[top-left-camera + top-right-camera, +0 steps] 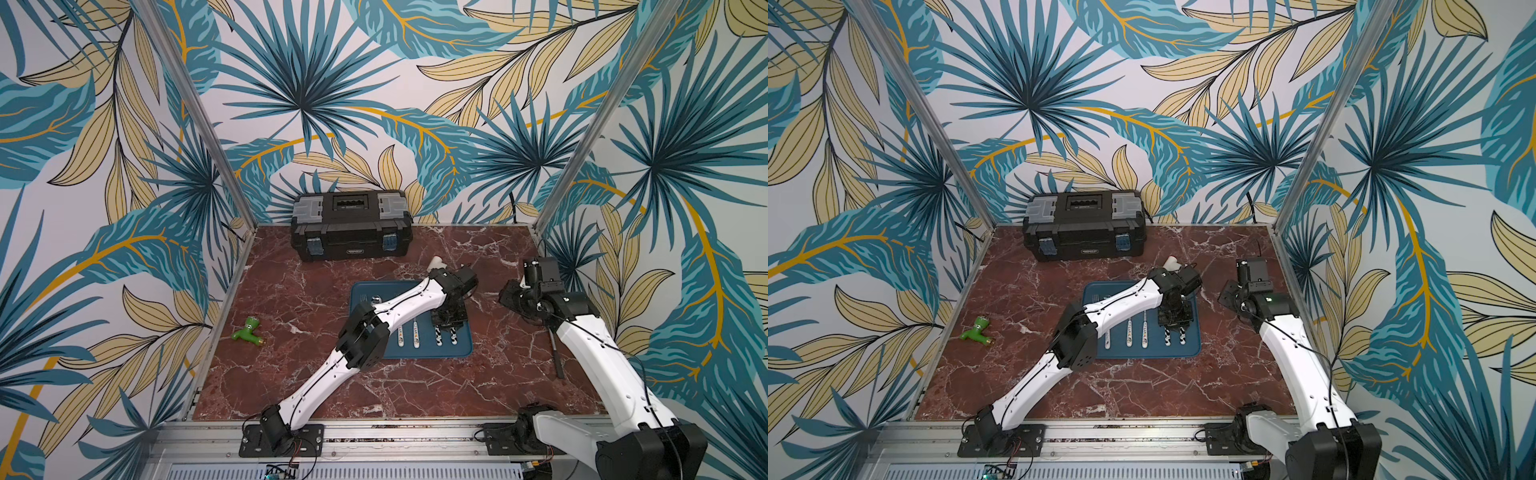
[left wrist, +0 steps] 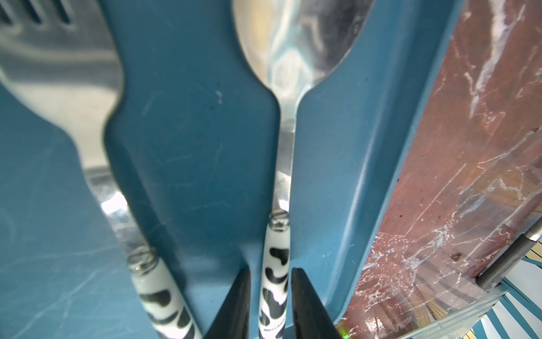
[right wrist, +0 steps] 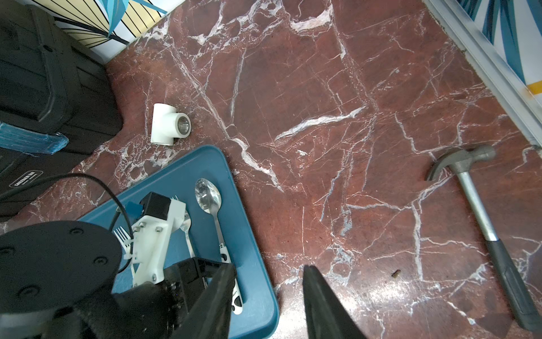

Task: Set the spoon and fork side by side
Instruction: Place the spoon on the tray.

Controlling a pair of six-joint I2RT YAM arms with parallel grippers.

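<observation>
Lying flat on the dark blue plastic tray (image 1: 465, 347), the steel spoon with the black-and-white cow-patch handle (image 2: 293, 44) sits just inside the tray's right rim. It is parallel to the matching cow-patch steel fork (image 2: 58, 73) beside it, both bowl and tines pointing toward the back wall. The left gripper (image 2: 269, 270) reaches down over the spoon's handle, its black fingers (image 2: 302, 293) standing narrowly parted on either side of it, with a thin gap showing, so the handle is not clamped. Small dark print runs along the end of that handle, too blurred to read. Further left on the tray lie white-handled utensils with coloured prints (image 1: 1128, 334). The right gripper (image 3: 268, 270) hovers beside the tray's right edge over the red-brown marble tabletop (image 1: 291, 374), jaws moderately apart and empty. A black toolbox with grey lid bins and blue latches (image 1: 351, 226) stands at the back; its front nameplate carries white lettering that cannot be made out. A white plastic pipe tee (image 3: 168, 123), a steel claw hammer with black grip (image 3: 481, 211) and a green plastic tap (image 1: 248, 329) lie on the marble.
</observation>
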